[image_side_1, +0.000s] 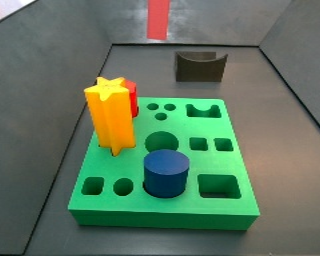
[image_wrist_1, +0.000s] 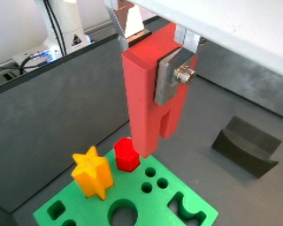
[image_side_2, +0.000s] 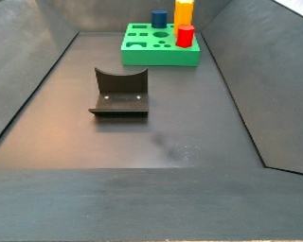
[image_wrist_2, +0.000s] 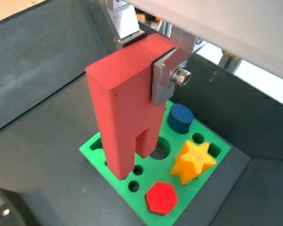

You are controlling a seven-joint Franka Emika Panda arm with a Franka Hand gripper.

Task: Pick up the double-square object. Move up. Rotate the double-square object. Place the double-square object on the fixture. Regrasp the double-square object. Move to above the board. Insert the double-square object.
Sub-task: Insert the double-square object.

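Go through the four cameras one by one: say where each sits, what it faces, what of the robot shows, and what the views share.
Wrist view: rides the arm, looks down the held double-square object at the board; the end effector shows, clamped on it.
Wrist view: same mount, opposite side; end effector, red block, board.
Side view: at the board's end, faces the fixture; only the block shows.
Side view: at the fixture's end, faces the board; no robot.
All share the board.
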